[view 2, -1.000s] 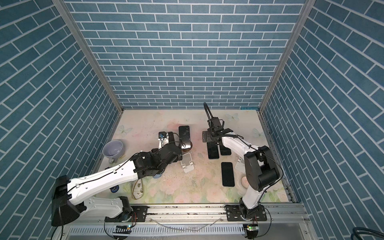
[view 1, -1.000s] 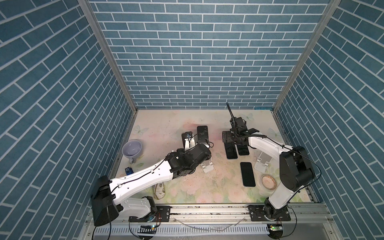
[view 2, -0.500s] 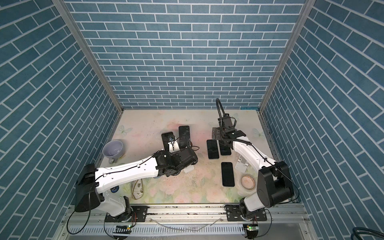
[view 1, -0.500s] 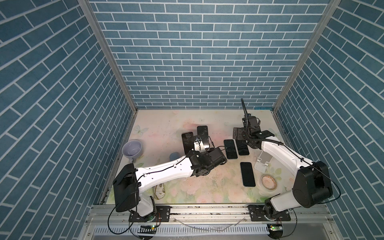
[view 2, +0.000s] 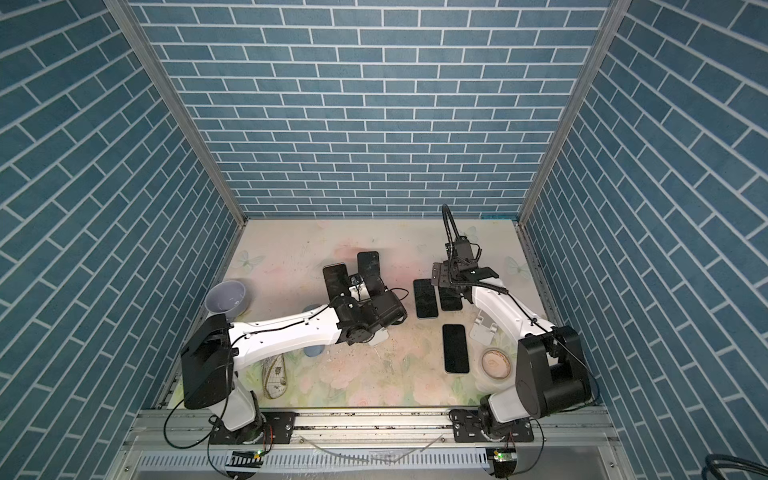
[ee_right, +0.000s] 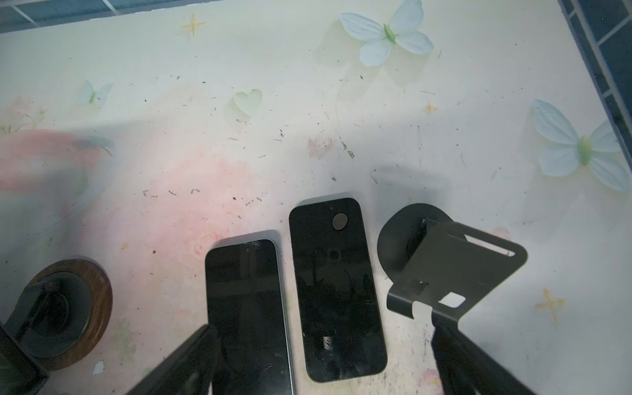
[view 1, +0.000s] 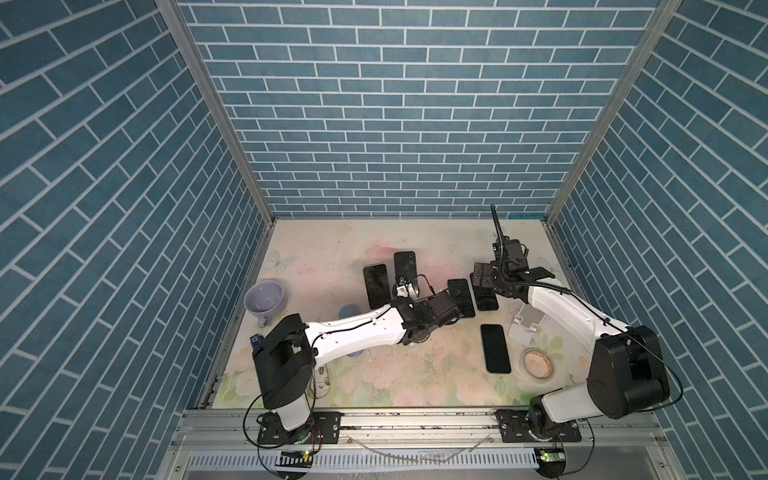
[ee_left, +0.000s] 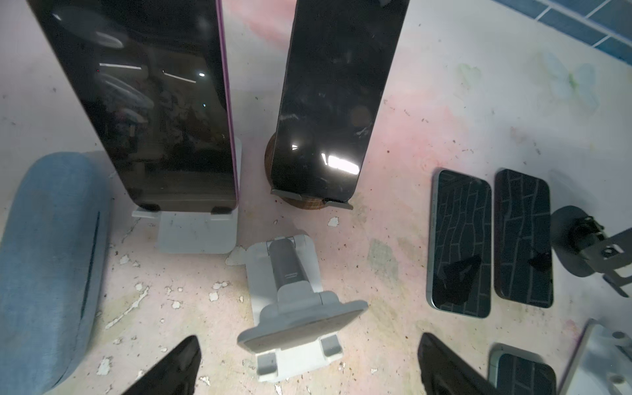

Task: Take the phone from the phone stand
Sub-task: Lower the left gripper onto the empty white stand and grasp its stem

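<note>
Purple-edged phone (ee_left: 147,102) on white stand (ee_left: 196,232), long axis near-vertical, leaning back; left fingers (ee_left: 171,372), right fingers (ee_right: 478,362) wide, empty.

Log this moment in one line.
left claw: open, empty | right claw: open, empty | purple-edged phone: on white stand | dark phone: on wooden stand

Table (view 1: 324,245) floral, scuffed | paired phones (ee_right: 337,290) flat, lone phone (view 1: 495,348) flat | white stand (ee_left: 196,236), wood-based stand (ee_left: 304,203), black stand (ee_right: 455,266) upright; grey stand (ee_left: 294,297) empty | mug (view 1: 264,296), tape roll (view 1: 537,363), blue case (ee_left: 48,266)

glossy glass phone (ee_left: 328,102), wood-grain base (ee_left: 302,203) — matt grey plastic stand (ee_left: 290,321), soft blue cloth case (ee_left: 48,266).
</note>
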You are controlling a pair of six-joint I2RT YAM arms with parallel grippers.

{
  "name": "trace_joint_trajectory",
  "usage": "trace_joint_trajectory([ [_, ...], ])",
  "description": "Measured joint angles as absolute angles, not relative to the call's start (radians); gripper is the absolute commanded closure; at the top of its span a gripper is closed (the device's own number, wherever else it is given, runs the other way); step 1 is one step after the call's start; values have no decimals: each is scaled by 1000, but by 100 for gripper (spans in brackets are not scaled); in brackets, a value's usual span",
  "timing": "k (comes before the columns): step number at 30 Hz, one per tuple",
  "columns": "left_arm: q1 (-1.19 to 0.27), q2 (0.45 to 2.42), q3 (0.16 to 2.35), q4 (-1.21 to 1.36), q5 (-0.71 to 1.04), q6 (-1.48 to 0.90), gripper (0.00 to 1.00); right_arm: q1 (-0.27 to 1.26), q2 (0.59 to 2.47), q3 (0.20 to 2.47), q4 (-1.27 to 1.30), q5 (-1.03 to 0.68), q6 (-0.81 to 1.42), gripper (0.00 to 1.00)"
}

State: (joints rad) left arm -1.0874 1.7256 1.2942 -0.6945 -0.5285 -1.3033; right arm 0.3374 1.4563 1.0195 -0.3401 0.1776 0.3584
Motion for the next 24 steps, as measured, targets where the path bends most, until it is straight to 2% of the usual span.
trace_joint_trajectory([
  [14,-1082,1828,1376,-738,-560,-1370,3,304,1439,988,-326,121,358,2],
  [24,-1081,1886,1407,-793,-587,-1379,10,293,1439,986,-322,102,359,2],
])
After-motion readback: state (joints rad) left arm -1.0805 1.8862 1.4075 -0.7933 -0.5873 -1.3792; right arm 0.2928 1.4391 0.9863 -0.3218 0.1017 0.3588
